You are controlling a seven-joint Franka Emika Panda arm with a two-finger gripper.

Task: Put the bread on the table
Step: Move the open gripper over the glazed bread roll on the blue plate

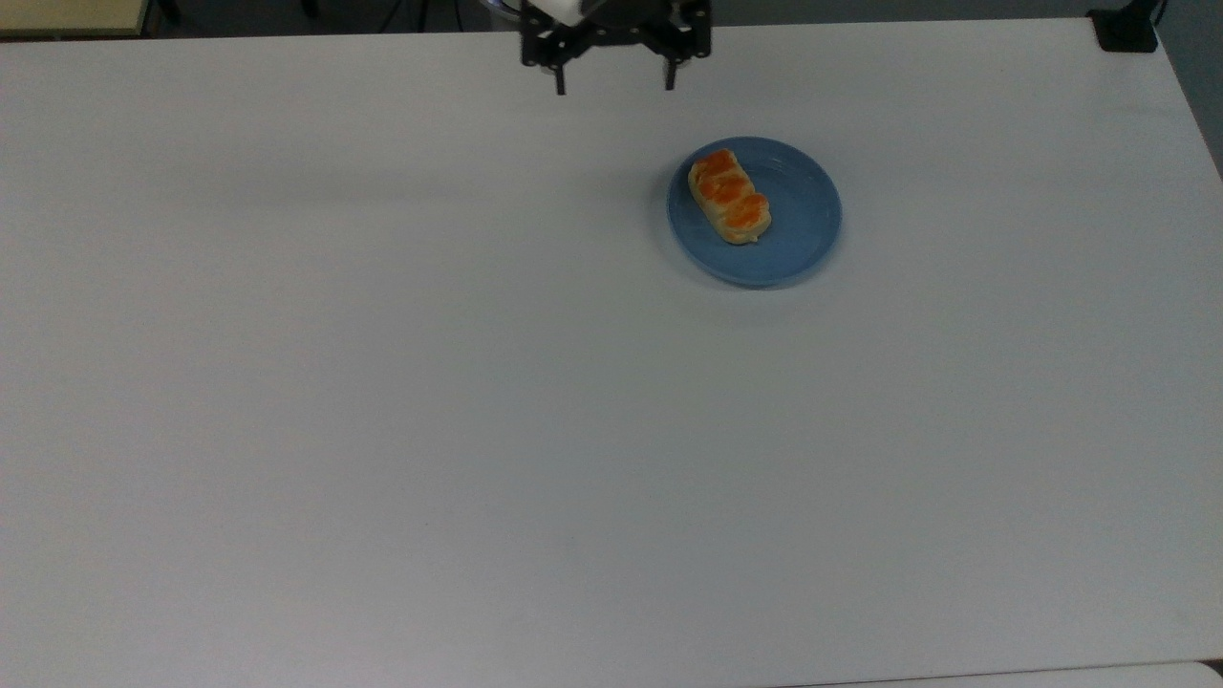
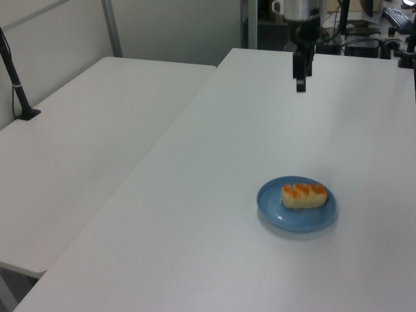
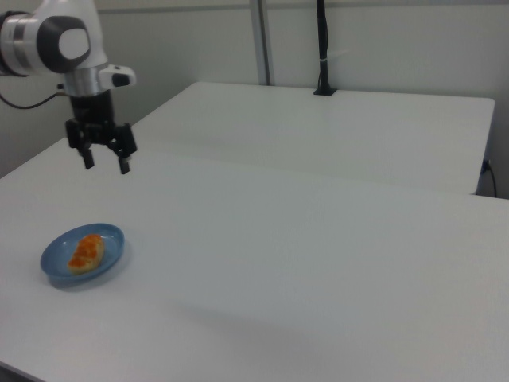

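Note:
The bread [image 1: 730,196] [image 2: 303,195] [image 3: 86,251], a pale-tan bun with orange patches, lies on a round blue plate [image 1: 803,225] [image 2: 276,208] [image 3: 111,239] on the white table [image 1: 478,382] [image 2: 214,195] [image 3: 318,263]. My gripper [image 1: 614,86] [image 2: 299,84] [image 3: 105,163] hangs open and empty above the table near its far edge in the top view, up and to the left of the plate there. Its fingers point down, well apart from the bread.
A second white table [image 2: 84,143] [image 3: 342,127] adjoins this one. A black post [image 2: 16,84] [image 3: 322,48] stands on it. A black clamp [image 1: 1127,29] sits at the top view's upper right corner. Wide bare tabletop surrounds the plate.

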